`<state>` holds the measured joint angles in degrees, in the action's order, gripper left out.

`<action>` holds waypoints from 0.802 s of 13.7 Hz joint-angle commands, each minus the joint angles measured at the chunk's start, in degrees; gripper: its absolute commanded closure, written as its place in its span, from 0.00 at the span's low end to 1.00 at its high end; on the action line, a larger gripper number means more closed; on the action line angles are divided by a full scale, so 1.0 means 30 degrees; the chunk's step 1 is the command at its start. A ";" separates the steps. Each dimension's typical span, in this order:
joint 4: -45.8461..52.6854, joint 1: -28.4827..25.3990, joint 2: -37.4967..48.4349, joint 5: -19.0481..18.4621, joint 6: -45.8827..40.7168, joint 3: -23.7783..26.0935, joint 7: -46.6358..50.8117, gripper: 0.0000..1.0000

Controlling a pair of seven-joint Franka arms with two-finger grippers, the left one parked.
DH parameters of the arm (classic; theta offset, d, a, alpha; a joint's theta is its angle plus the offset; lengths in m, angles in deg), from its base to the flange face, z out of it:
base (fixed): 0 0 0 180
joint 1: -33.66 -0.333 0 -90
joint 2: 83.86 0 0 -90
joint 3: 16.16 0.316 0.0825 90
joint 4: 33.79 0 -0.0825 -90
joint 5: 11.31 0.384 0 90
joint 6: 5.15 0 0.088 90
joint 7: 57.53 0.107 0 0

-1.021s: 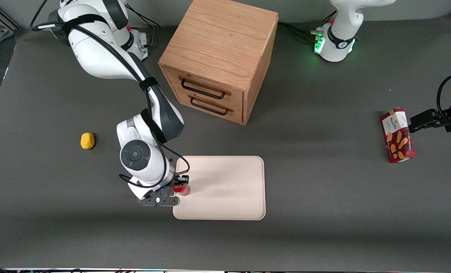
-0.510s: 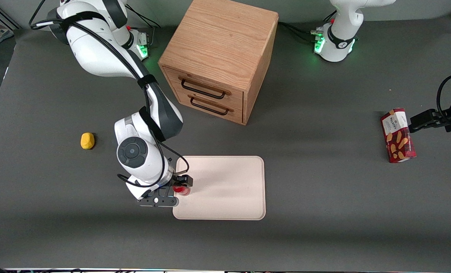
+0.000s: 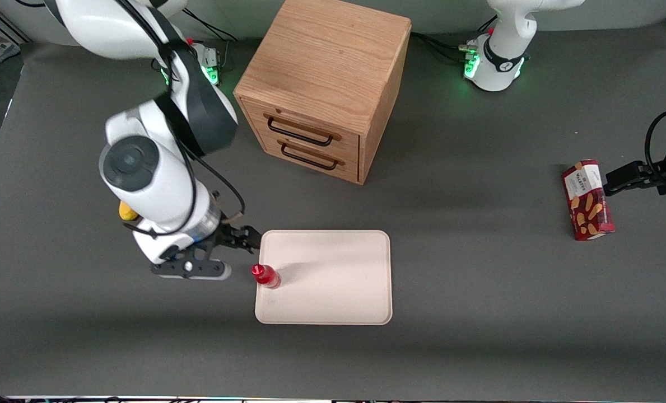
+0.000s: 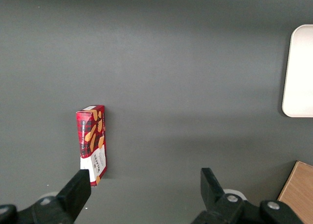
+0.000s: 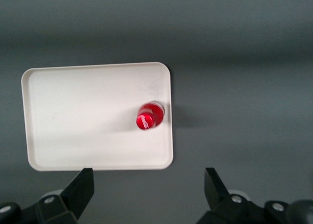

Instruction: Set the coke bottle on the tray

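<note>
A: Where is the coke bottle (image 3: 266, 276) now?

B: It stands upright on the tray (image 3: 338, 291), close to the rim at the working arm's end. From the tray's middle, in the front view, it lies at about nine o'clock. In the right wrist view the bottle (image 5: 149, 117) shows from above, red cap in the middle, just inside the rim of the tray (image 5: 73, 126).

A: And the hand?

B: The hand (image 3: 243, 238) is released and grasps nothing. It hangs above the counter (image 3: 478, 280), at about eleven o'clock from the bottle, apart from it. In the right wrist view its two fingers (image 5: 80, 187) stand wide apart with only the grey counter between them.

A: What else is on the counter?

B: A wooden cabinet (image 3: 324, 84) with two drawers stands at twelve o'clock from the tray, farther from the front camera. A yellow lump (image 3: 126, 211) shows partly under the arm, toward the working arm's end. A red snack box (image 3: 587, 200) lies toward the parked arm's end, well apart from the tray; the left wrist view shows the same box (image 4: 92, 143) flat on the counter.
</note>
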<state>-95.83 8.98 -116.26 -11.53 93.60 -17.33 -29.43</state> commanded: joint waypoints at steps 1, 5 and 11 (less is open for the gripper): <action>-0.1052 0.0723 0.2355 0.0160 -0.2000 0.0038 0.0126 0.00; -0.4767 0.3414 0.6279 0.0190 -0.3063 0.0534 -0.3000 0.00; -0.8114 0.7197 0.9363 0.0570 -0.2654 0.0800 -0.7693 0.00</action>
<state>-114.94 27.50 -91.61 -11.01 83.59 -15.84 -48.54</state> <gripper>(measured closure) 0.000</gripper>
